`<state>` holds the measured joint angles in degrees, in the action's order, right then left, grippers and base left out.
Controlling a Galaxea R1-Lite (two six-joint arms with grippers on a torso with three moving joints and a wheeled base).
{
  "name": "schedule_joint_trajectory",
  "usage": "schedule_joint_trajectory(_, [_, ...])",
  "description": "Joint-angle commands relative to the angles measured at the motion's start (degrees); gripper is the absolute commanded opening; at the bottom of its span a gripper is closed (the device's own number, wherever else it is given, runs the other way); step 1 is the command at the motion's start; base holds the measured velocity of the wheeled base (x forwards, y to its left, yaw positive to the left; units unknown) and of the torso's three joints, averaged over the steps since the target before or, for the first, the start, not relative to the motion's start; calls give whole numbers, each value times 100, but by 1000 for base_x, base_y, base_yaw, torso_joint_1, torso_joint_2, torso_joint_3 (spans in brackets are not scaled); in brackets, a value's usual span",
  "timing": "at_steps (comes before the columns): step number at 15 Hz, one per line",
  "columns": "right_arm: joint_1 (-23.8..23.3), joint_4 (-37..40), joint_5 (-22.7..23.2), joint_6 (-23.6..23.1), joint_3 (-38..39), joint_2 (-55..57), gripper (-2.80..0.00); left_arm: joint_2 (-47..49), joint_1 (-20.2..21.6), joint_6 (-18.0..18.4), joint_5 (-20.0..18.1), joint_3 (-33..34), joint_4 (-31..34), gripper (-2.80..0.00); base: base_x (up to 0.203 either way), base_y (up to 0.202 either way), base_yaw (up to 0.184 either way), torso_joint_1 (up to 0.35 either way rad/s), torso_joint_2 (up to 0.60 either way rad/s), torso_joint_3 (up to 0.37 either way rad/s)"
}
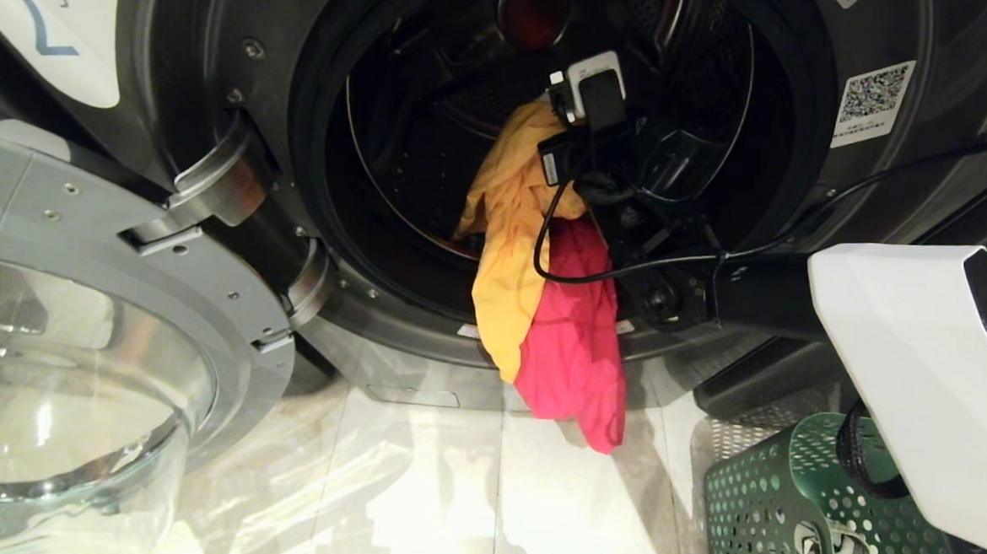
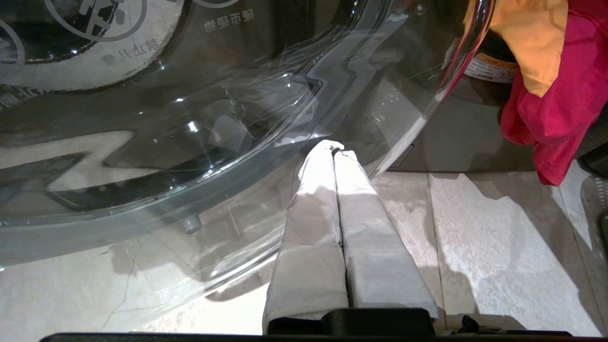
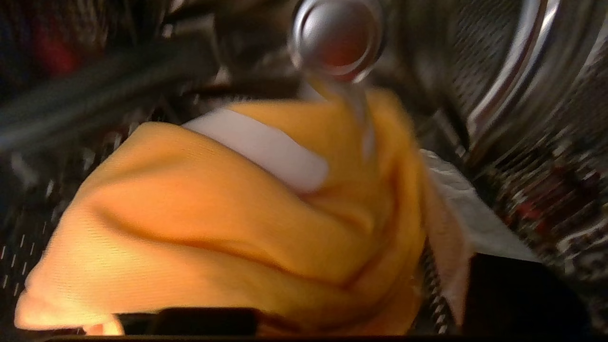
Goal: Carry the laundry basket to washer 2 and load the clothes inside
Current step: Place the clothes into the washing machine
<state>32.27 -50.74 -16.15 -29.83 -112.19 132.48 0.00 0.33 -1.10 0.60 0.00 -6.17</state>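
Pale tiled floor (image 1: 448,494) carries washer 2 (image 1: 218,60) and the green laundry basket (image 1: 764,511)

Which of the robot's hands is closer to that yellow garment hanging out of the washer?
The right hand: it reaches into the washer drum with the yellow garment draped against it. The left hand sits low by the open glass door, apart from the garment.

the head view looks down from close on washer 2 (image 1: 218,60), its drum mouth at twelve o'clock. the left wrist view sits low by the open glass door (image 2: 190,118), sharing the clothes (image 2: 555,80). the right wrist view, blurred, seemingly faces into the drum.
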Motion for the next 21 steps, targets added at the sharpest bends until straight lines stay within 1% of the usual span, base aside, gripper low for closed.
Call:
schedule_joint_trajectory(1, [8, 197, -16, 61, 169, -64, 0, 0, 2, -4, 2, 229, -7, -280, 0, 0, 0, 0, 0, 0])
schedule_joint_trajectory(2, [8, 384, -19, 226, 306, -125, 0, 0, 2, -4, 2, 229, -7, -280, 0, 0, 0, 0, 0, 0])
schedule_joint_trajectory(4, [9, 1091, -71, 906, 796, -377, 0, 0, 9, -4, 2, 229, -7, -280, 0, 0, 0, 0, 0, 0])
schedule_joint_trajectory(5, [13, 1595, -163, 1368, 1054, -522, 0, 0, 2, -4, 2, 229, -7, -280, 0, 0, 0, 0, 0, 0])
schedule_joint_trajectory(7, [41, 2240, -357, 2306, 1293, -695, 0, 0, 2, -4, 2, 229, -7, -280, 0, 0, 0, 0, 0, 0])
schedule_joint_trajectory(8, [61, 2505, -444, 2574, 1396, -813, 0, 0, 2, -4, 2, 229, -7, -280, 0, 0, 0, 0, 0, 0])
schedule_joint_trajectory(11, [77, 2950, -477, 2812, 1879, -1177, 0, 0, 2, -4, 2, 229, -7, -280, 0, 0, 0, 0, 0, 0])
schedule_joint_trajectory(13, [108, 3022, -477, 2970, 2129, -1436, 0, 0, 2, -4, 2, 229, -7, -280, 0, 0, 0, 0, 0, 0])
schedule_joint_trajectory(16, [223, 2996, -477, 3075, 2469, -1784, 0, 0, 3, -4, 2, 229, -7, -280, 0, 0, 0, 0, 0, 0])
schedule_joint_trajectory(18, [413, 2998, -484, 3144, 2661, -1996, 0, 0, 4, -4, 2, 229, -7, -280, 0, 0, 0, 0, 0, 0])
schedule_joint_trajectory(21, [779, 3017, -494, 3231, 3270, -2219, 0, 0, 11, -4, 2, 229, -7, -280, 0, 0, 0, 0, 0, 0])
